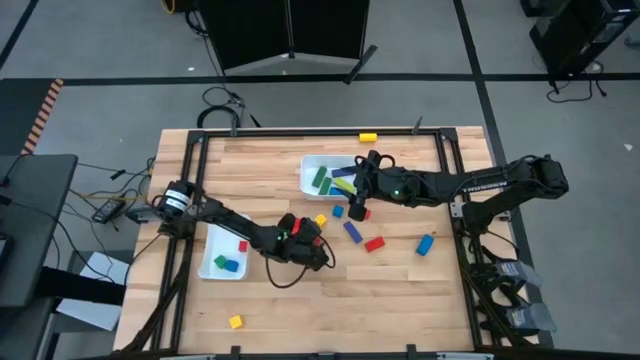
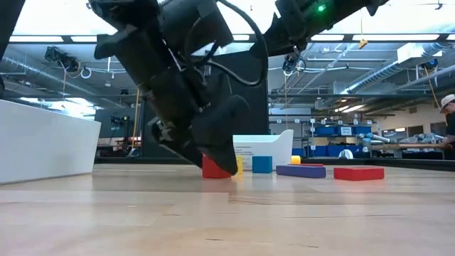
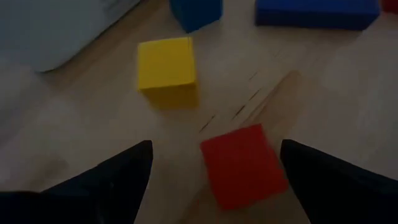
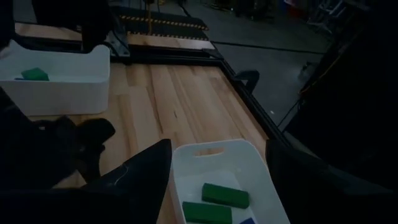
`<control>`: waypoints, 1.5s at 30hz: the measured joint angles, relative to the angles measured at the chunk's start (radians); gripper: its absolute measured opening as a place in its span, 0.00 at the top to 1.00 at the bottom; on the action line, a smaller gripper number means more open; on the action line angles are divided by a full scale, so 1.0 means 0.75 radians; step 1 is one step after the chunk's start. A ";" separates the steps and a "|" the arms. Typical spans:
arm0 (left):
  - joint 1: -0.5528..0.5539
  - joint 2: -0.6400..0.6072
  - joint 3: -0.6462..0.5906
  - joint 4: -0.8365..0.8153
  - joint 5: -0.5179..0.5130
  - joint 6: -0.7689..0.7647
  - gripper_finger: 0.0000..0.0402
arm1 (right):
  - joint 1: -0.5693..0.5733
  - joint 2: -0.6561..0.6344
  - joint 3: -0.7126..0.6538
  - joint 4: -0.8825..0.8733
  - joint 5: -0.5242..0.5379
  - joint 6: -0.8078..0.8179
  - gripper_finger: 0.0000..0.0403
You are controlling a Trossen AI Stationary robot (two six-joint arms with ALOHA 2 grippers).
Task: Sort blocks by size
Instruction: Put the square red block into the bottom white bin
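Left tool [image 3: 211,162] spread around a red cube [image 3: 242,165] — right tool [image 4: 217,155] spread over a tray [image 4: 249,155]; no legible writing.

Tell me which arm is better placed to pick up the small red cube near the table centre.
Left. The left gripper is open with the red cube between its fingers. The right gripper hangs open over the far white tray, away from the cube.

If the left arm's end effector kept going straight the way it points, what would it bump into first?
Most likely the small red cube: it lies on the table between the open fingers of the left end effector. The yellow cube sits farther on, off to one side.
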 joint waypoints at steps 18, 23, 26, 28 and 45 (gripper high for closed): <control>0.002 0.033 0.001 0.045 0.004 -0.045 0.66 | 0.080 -0.003 -0.001 0.002 0.030 0.000 0.34; -0.043 -0.097 -0.008 -0.051 -0.038 -0.012 0.66 | 0.125 -0.003 -0.001 0.001 0.030 -0.011 0.34; -0.081 -0.263 -0.027 -0.149 -0.108 -0.008 0.66 | 0.144 -0.004 -0.001 0.002 0.030 -0.019 0.34; -0.103 -0.374 -0.069 -0.247 -0.133 -0.022 0.66 | 0.160 -0.004 -0.001 0.002 0.030 -0.035 0.34; -0.383 -0.944 -0.278 -1.115 0.140 -0.802 0.66 | 0.343 0.060 0.000 0.003 0.019 -0.034 0.37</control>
